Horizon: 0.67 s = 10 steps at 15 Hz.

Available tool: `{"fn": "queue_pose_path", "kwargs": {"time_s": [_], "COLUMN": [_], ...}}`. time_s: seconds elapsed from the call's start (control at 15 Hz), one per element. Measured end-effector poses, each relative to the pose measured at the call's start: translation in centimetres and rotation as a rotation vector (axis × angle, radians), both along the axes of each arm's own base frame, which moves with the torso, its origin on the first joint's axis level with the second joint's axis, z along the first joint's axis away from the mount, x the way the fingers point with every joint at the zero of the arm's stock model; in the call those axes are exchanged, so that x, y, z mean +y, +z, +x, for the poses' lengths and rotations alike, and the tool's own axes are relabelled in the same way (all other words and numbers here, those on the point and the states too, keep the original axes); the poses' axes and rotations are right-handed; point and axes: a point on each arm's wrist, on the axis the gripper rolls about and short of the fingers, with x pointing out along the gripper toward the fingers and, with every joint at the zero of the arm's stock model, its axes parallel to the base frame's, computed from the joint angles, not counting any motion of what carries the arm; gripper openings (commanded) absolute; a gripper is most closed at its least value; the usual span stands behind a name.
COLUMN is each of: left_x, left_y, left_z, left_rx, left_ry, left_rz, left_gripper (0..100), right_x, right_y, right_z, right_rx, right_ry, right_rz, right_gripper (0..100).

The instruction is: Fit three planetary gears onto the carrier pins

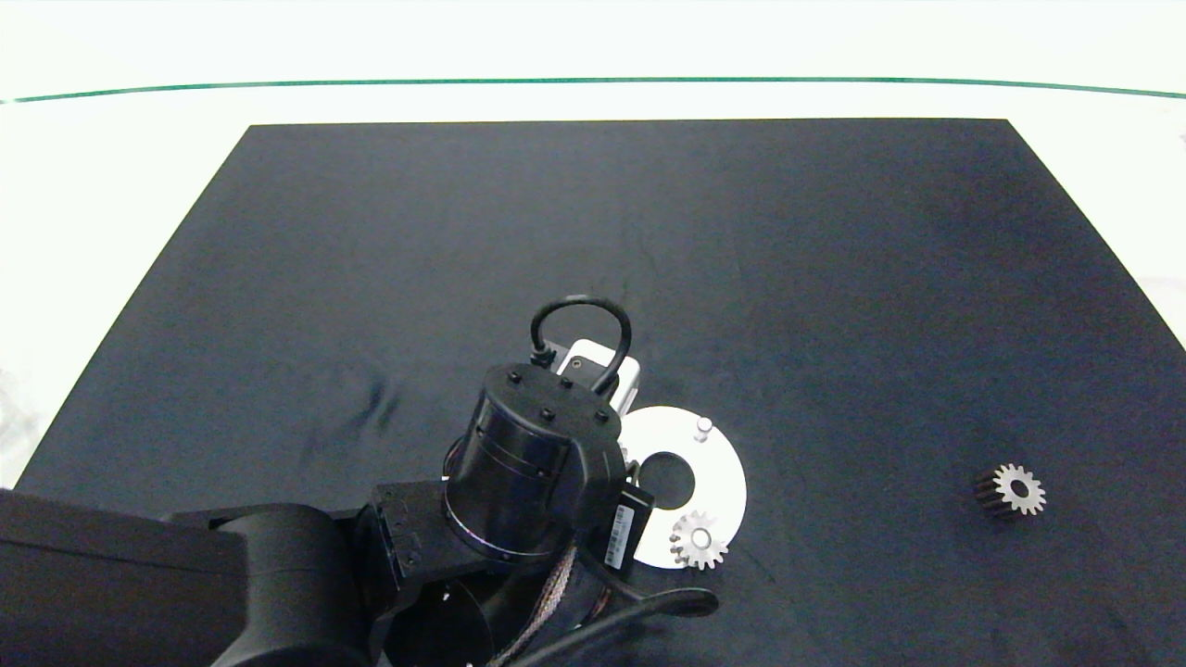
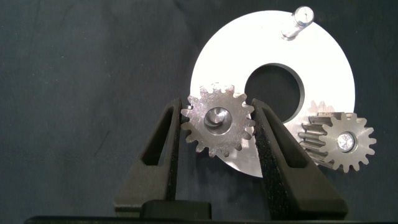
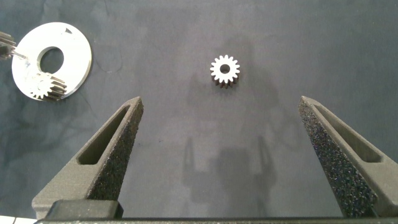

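Dark matting (image 1: 593,259) covers the middle of a pale table (image 1: 111,185) whose far edge carries a thin green line (image 1: 593,81). Biggest thing over the mat is the left arm (image 1: 278,565), reaching in low and ending above the flat white carrier disc (image 1: 727,463). Its left gripper (image 2: 217,124) points down at the disc's rim, and its two grey fingers (image 2: 277,155) are closed in against opposite sides of one planetary gear (image 2: 217,121), teeth pressed by the pads; the gear sits level with a carrier pin showing inside its bore, though how far down the pin it sits cannot be told. Just beyond the finger on the disc side, a second planetary gear (image 2: 341,142) already sits on its own pin at the disc's edge, clear of the gripper. Past the disc's centre hole (image 2: 273,87), on the far side from the fingers, the third carrier pin (image 2: 297,22) stands bare. The right gripper (image 3: 227,155) hangs above bare mat with its fingers (image 3: 112,149) spread wide and nothing between them; ahead of it, well apart from either pad, the last planetary gear (image 3: 224,70) lies flat on the mat, with the disc farther off to one side.
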Motion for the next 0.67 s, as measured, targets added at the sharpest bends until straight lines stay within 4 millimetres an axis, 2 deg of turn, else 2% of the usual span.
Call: {"fn": "queue_pose_path", "kwargs": {"time_s": [0.67], "left_x": [-0.47], "left_y": [-1.03], "left_z": [-0.08], "left_rx": [0.018], "left_ry": [-0.009], "left_rz": [0.031], "left_gripper": [4], "right_x": [0.0], "right_y": [0.0], "right_z": [-0.02], "right_rx": [-0.001], "right_ry": [0.0], "right_rz": [0.001], "right_gripper": [100]}}
